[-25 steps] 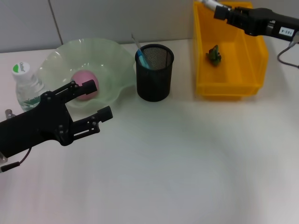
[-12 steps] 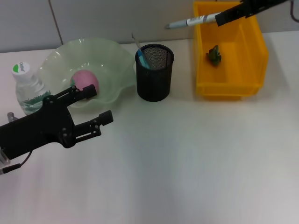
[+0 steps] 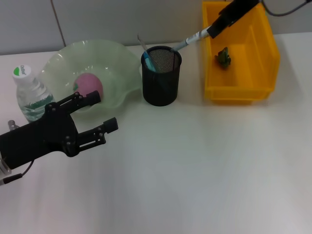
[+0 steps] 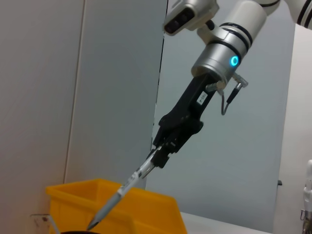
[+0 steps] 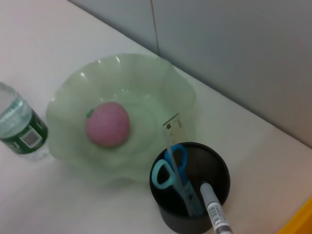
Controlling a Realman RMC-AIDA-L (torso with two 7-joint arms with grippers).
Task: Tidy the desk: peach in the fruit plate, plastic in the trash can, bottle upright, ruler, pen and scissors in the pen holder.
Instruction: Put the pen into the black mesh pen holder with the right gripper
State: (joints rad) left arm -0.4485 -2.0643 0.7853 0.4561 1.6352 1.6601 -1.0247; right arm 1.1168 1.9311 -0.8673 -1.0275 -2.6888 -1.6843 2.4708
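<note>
The right claw (image 3: 214, 28) sits at the upper right of the head view, above the left part of the bin. It pinches a pen (image 3: 192, 38) that slants down and to the left, its tip at the holder's rim. In the right wrist view the pen (image 5: 213, 210) tip is just inside the mesh holder (image 5: 191, 195). In the left wrist view the right claw (image 4: 161, 155) shows pressed on the upper end of the pen (image 4: 119, 193), which points down toward the holder.

The black holder stands at the upper centre of the white surface (image 3: 195, 165). It contains blue-handled scissors (image 5: 170, 168) and a clear ruler (image 5: 171, 134), both upright and leaning toward the plate.

The pale green plate (image 3: 117, 68) lies at the upper left, just beside the holder, with the pink peach (image 3: 88, 84) in its middle. A bottle (image 3: 30, 95) with a green and white cap stands upright at the far left, next to the plate.

The yellow bin at the upper right holds 1 small green scrap of plastic (image 3: 224, 57).

The left claw (image 3: 97, 114) hovers at the lower left of the head view, over the surface in front of the plate, its 2 fingers spread and holding nothing.
</note>
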